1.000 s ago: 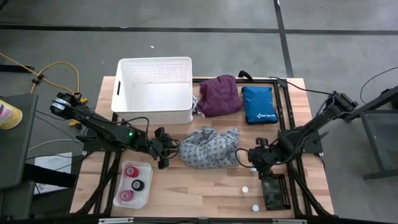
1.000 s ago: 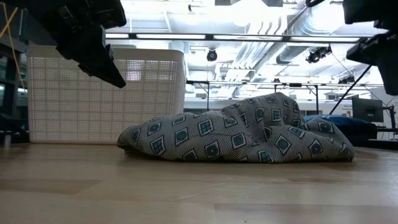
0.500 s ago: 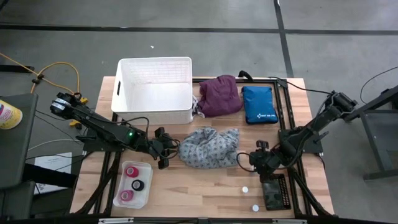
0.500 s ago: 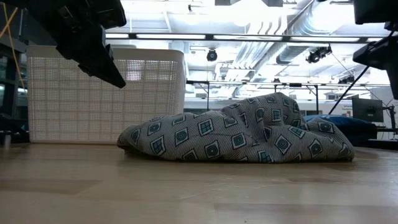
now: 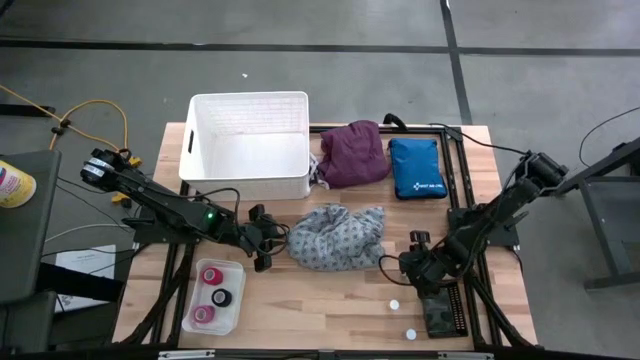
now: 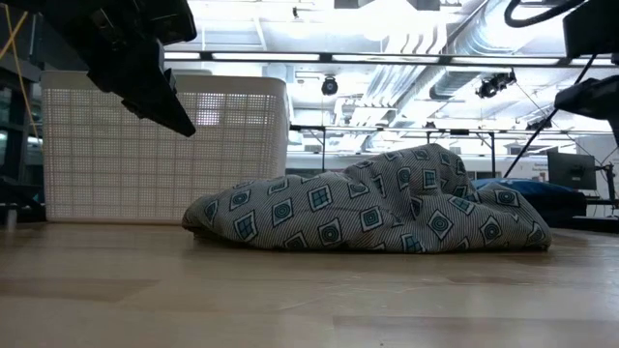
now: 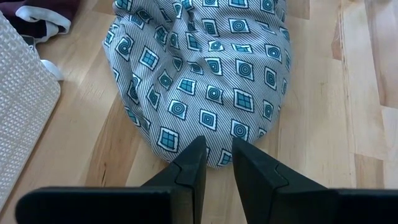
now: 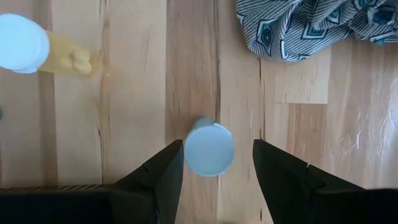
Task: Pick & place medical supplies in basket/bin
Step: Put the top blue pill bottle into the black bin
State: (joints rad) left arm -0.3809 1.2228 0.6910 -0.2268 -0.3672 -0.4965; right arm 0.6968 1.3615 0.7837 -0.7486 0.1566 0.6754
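Note:
A white-capped vial (image 8: pixel 209 149) stands on the wood, seen from above between the fingers of my open right gripper (image 8: pixel 214 146), which hangs over it (image 5: pixel 405 266). A second vial (image 8: pixel 25 43) stands upright farther off, and two white caps (image 5: pixel 394 304) show in the high view. The grey patterned cloth (image 5: pixel 335 235) lies heaped at mid-table. My left gripper (image 5: pixel 266 243) hovers at its left end, raised off the table (image 6: pixel 145 77), with a narrow gap between its fingers (image 7: pixel 217 144). The purple cloth (image 5: pixel 352 152) lies beside the white basket (image 5: pixel 247 170).
A clear tray (image 5: pixel 236 268) with pink and black tape rolls (image 5: pixel 213 295) sits near the table's near-left corner. A blue zip pouch (image 5: pixel 417 168) lies at the far right. A dark patterned rack (image 5: pixel 441 312) lies by the near edge under the right arm.
My right gripper has moved toward the table's near edge and a little to the left, ending over the vial; its fingers stay open. The left arm and the cloths have kept still.

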